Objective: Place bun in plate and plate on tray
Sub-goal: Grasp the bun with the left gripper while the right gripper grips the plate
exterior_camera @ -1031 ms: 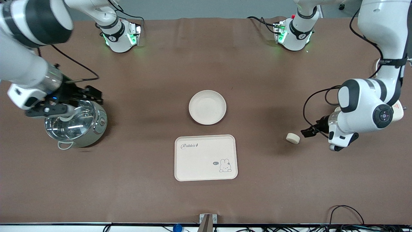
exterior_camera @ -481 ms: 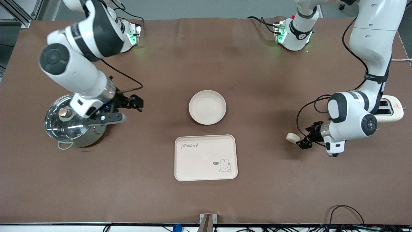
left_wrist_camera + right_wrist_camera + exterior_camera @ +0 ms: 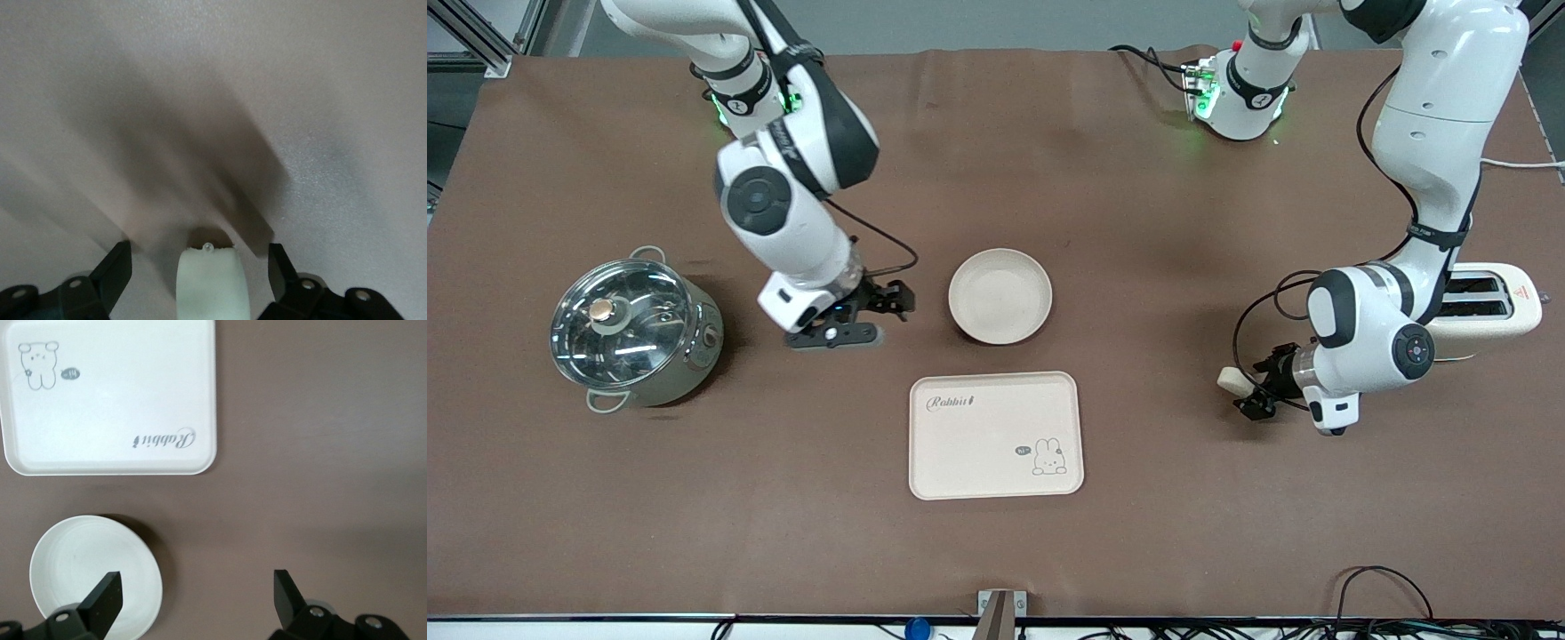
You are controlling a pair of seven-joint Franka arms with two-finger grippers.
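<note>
The bun [image 3: 1230, 380] lies on the table toward the left arm's end. My left gripper [image 3: 1249, 393] is low at it, open; in the left wrist view the bun [image 3: 208, 283] sits between the fingers [image 3: 115, 272] with a gap on each side. The round plate [image 3: 1000, 296] is mid-table and holds nothing. The Rabbit tray [image 3: 996, 435] lies nearer to the front camera than the plate. My right gripper [image 3: 891, 304] is open and holds nothing, beside the plate on the side of the right arm's end. The right wrist view shows the plate [image 3: 87, 570] and the tray [image 3: 110, 397].
A steel pot with a glass lid [image 3: 633, 329] stands toward the right arm's end. A cream toaster [image 3: 1489, 307] stands at the left arm's end, close to the left arm's elbow.
My right arm has swung from over the pot to beside the plate. My left gripper has moved in toward the bun, and its fingers now straddle it.
</note>
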